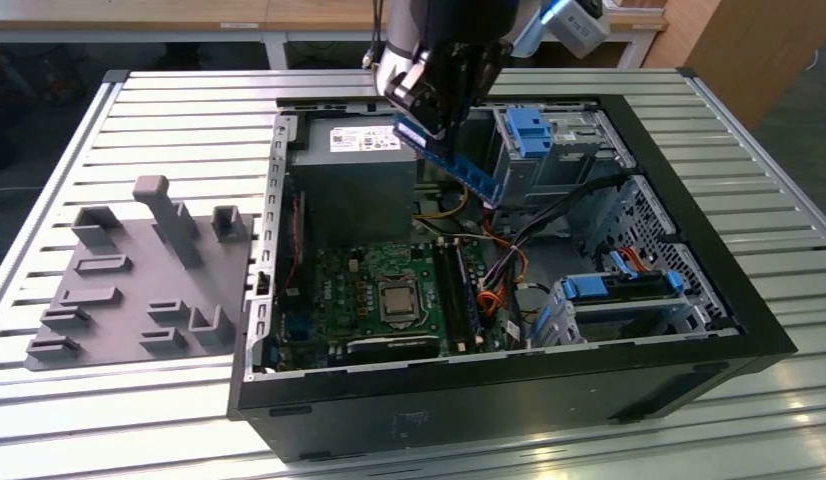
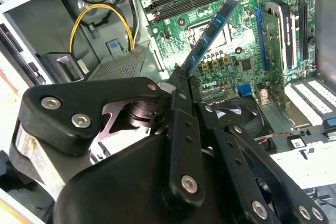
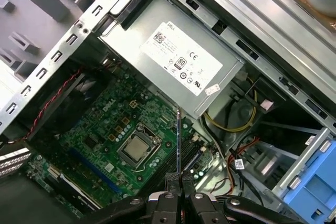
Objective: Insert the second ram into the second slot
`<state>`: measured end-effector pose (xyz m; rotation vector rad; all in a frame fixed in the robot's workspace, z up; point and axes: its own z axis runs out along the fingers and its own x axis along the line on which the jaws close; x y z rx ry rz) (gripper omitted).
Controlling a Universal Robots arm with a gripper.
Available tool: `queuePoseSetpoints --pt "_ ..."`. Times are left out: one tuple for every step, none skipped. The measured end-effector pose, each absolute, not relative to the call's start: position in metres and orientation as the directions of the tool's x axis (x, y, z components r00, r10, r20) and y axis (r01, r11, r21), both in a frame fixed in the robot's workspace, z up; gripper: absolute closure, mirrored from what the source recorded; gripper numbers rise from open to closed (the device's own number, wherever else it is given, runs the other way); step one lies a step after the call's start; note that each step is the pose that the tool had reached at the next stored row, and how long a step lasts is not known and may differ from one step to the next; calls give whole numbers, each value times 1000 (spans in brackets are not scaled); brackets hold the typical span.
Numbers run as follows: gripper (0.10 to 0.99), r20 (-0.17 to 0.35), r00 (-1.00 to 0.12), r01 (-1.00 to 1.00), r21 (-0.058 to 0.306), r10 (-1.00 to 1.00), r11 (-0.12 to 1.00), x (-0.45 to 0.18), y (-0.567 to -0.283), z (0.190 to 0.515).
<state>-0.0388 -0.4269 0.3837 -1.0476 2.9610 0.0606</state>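
gripper [image 2: 181, 80]: pinching the middle of the second ram [image 2: 215, 24]
ram: tilted in the air over the open case [image 1: 520, 375], well apart from the memory slots [image 1: 460, 290]
care: level the stick, square its edge along the slot
doubt: the free slot is hard to pick out

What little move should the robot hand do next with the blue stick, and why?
Probably ease it down toward the memory slots, levelling it on the way. The gripper is shut on the second ram, which hangs tilted above the open case, well clear of the motherboard, so it seems too high and too slanted to seat.
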Motion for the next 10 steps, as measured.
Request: queuePoseSetpoints --pt "953 -13 -781 -625 36 -625 780 -39 -427 384" --pt "953 -13 -784 -620 36 -620 783 -39 -427 384" --pt "953 -13 -788 -616 36 -616 787 -39 -427 384" --pt "953 -13 -791 -611 36 -611 790 -39 -427 384" --pt "953 -13 -795 -607 36 -607 794 -39 -427 384" --pt "953 -13 -798 -602 36 -602 797 -39 -427 384" --pt "953 -13 -802 -597 36 -597 801 -39 -427 384" --pt "953 -13 -805 -593 36 -593 805 -39 -427 384" --pt "953 -13 -809 -588 36 -588 808 -39 -427 384" --pt "953 -13 -812 -583 36 -583 811 -39 -427 384"
